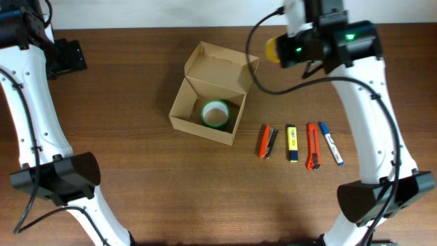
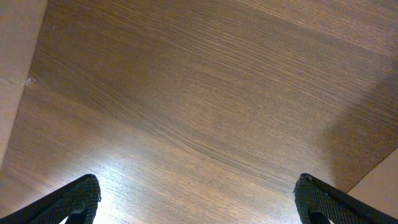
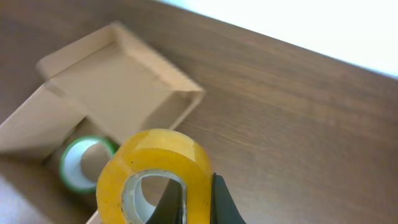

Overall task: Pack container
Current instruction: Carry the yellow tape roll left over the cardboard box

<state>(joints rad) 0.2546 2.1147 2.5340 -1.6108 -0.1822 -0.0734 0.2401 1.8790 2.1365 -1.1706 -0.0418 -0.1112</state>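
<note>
**Yellow tape held beside the open box**

A dark wood-grain counter [image 1: 136, 171] fills the overhead view, and a white arm stands at each side of it. The container [image 1: 222, 68], a plain tan cardboard box, sits a little left of the counter's middle. Its hinged lid is thrown back toward the far edge, so the inside shows.

The right hand [image 3: 198, 196] is clamped on the yellow tape roll [image 3: 155, 155]. One finger sits inside the roll's hole and the other against its outer face, pinching the wall between them. From overhead the roll shows just beside the far-right corner of the raised lid. In the right wrist view the box lies below and to the left of it.

The left hand [image 2: 199, 202] is at the far-left corner of the counter, well apart from the box. Its fingers are spread wide, with bare wood showing between them.

A green tape roll [image 1: 204, 113] lies flat on the floor of the container.

To the right of the box, five small things lie in a row on the counter (roughly parallel, none touching the box):

- an orange pen [image 1: 263, 141]
- a black pen [image 1: 272, 143] just beside it
- a yellow marker [image 1: 291, 143]
- an orange utility knife [image 1: 313, 147]
- a blue-and-white marker [image 1: 331, 143]
</note>
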